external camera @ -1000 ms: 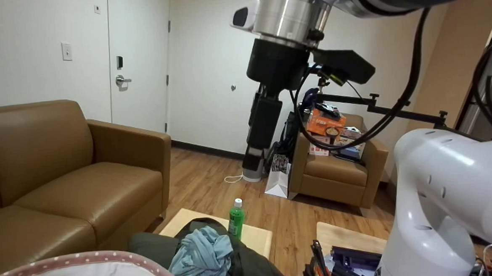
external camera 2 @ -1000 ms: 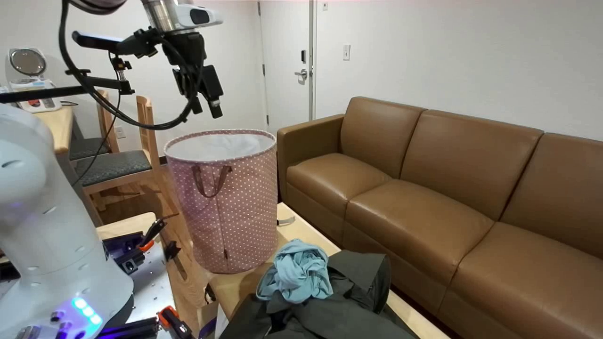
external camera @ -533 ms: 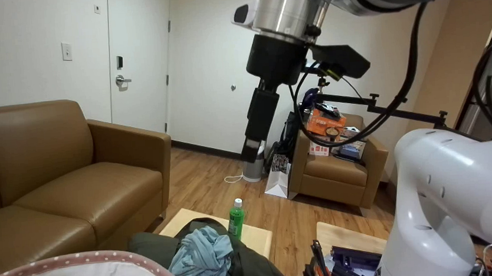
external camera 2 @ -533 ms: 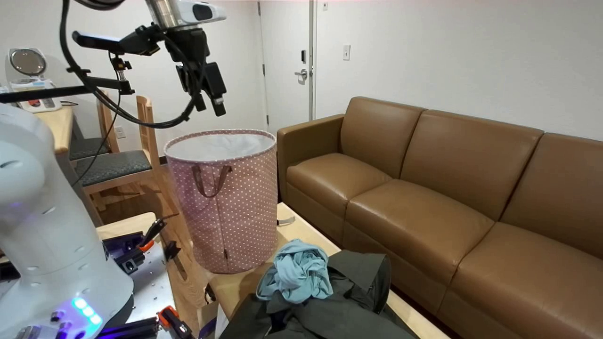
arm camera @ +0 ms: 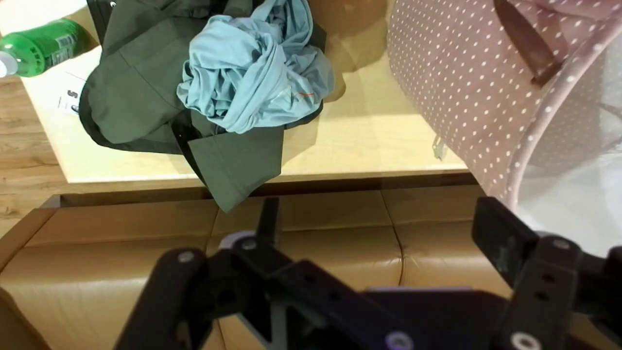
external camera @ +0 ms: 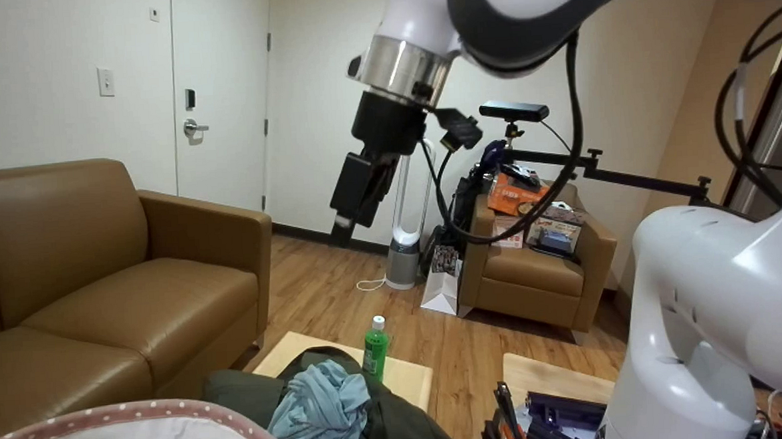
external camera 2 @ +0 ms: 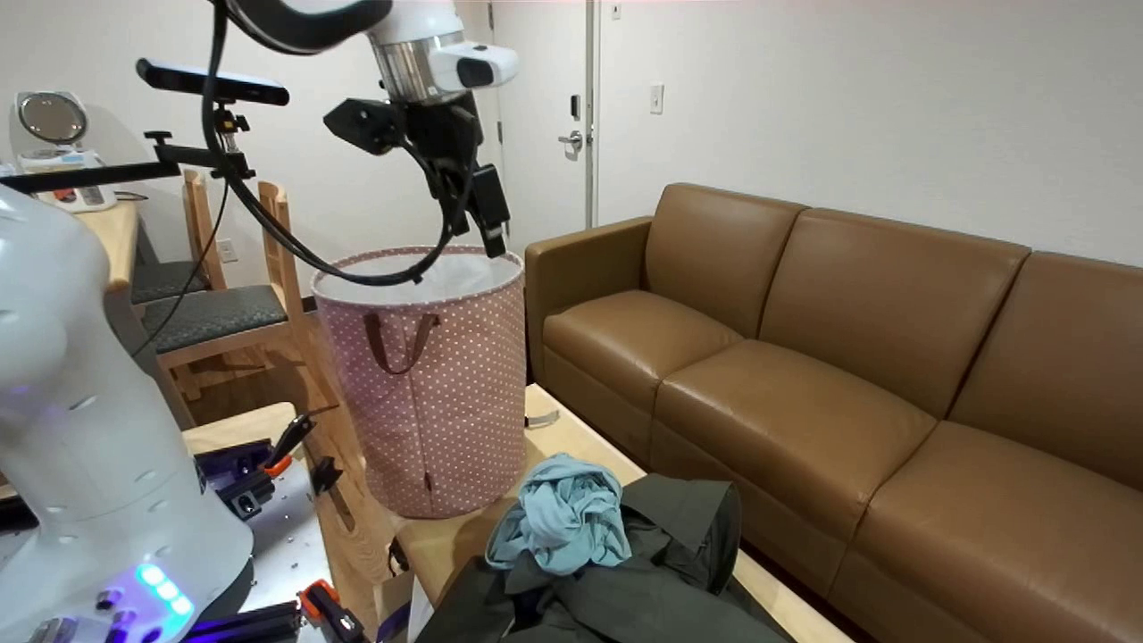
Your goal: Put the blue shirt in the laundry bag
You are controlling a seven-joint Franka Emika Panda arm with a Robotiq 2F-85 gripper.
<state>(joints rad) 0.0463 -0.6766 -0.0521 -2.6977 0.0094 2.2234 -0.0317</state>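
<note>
The blue shirt [external camera 2: 567, 513] is a crumpled light-blue heap on a dark green garment [external camera 2: 661, 558]. The shirt also shows in an exterior view [external camera: 324, 410] and in the wrist view [arm camera: 257, 73]. The laundry bag [external camera 2: 429, 384] is a tall pink polka-dot hamper with an open top and white lining; its rim shows at the bottom of an exterior view [external camera: 153, 409], and its side is at the right of the wrist view [arm camera: 466, 87]. My gripper [arm camera: 379, 209] is open and empty, in the air above table height, apart from the shirt. It also shows in both exterior views [external camera: 353, 228] [external camera 2: 478, 237].
A wooden table [arm camera: 369, 141] bears the garments and the bag. A green bottle [external camera: 375, 351] stands on it beside the dark garment. A brown sofa [external camera 2: 786, 393] runs along the table. Tools [external camera: 549, 418] lie near the robot base. A camera on a stand [external camera 2: 212, 82] is near the arm.
The arm has swung over: the gripper moved left in an exterior view and right and down in an exterior view, closer to the bag's rim there. Shirt and bag have not moved.
</note>
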